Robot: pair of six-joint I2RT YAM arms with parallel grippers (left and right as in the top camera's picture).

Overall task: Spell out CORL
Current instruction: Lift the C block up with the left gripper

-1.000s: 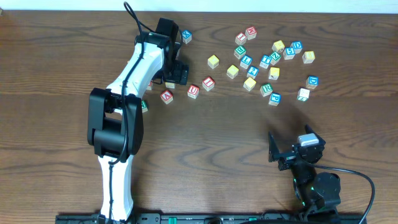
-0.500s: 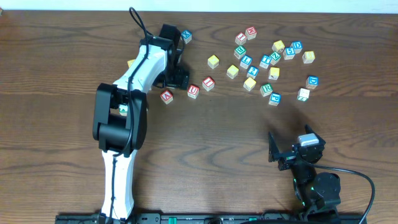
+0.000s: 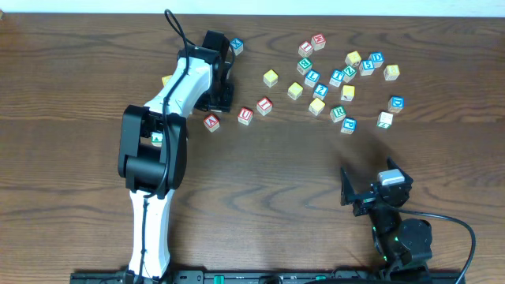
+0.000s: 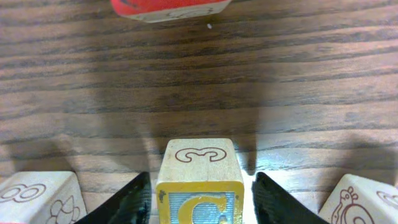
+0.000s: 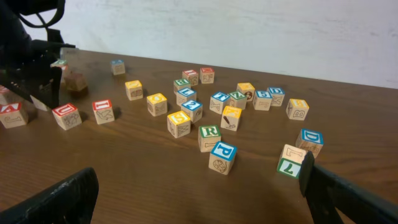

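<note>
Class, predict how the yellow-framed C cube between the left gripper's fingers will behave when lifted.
Probably rigid and light: the C cube looks like solid wood. Flat sides facing the fingers should grip squarely, though smooth faces might slip. Being square-edged, it is unlikely to roll.

Left pincer (image 4: 200, 190) low, jaws narrow, right pincer (image 5: 198, 180) spread wide

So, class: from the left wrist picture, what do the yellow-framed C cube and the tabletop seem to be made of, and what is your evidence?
C cube: pale, bare-looking wood with faint grain and a brown line-printed side; the top face is painted yellow and blue. Table: dark brown wood or a wood-look laminate, low sheen, with streaky grain; which of the two cannot be told.
</note>
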